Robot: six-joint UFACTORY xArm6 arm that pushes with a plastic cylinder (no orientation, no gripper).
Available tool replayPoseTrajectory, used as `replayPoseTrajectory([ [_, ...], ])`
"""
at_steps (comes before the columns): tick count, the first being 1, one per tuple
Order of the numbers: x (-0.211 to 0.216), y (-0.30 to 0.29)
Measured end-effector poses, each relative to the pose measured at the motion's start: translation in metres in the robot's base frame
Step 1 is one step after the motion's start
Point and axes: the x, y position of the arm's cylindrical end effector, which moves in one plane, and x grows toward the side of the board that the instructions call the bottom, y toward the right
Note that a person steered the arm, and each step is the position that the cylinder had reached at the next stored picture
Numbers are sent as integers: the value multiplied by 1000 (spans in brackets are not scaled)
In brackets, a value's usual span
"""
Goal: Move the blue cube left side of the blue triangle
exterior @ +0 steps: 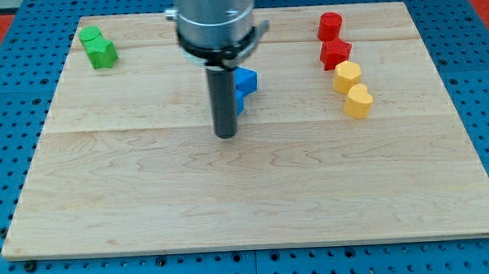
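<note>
While the rod stands upright near the middle of the wooden tabletop, my tip rests on the wood just below and to the view's left of the blue blocks. One blue block shows to the rod's right, with a second blue piece peeking out lower down; the rod hides much of both, so I cannot say for sure which is the cube and which the triangle. No hand is fitted, only the rod. At the view's top left sit two green blocks, touching. At the view's right, two red blocks and two yellow blocks run in a slanted line.
</note>
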Motion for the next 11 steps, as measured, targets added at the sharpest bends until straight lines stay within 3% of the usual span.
replayPoseTrajectory([
  [5, -39, 51],
  [6, -65, 18],
  [9, -75, -76],
  [10, -51, -120],
  [11, -57, -232],
])
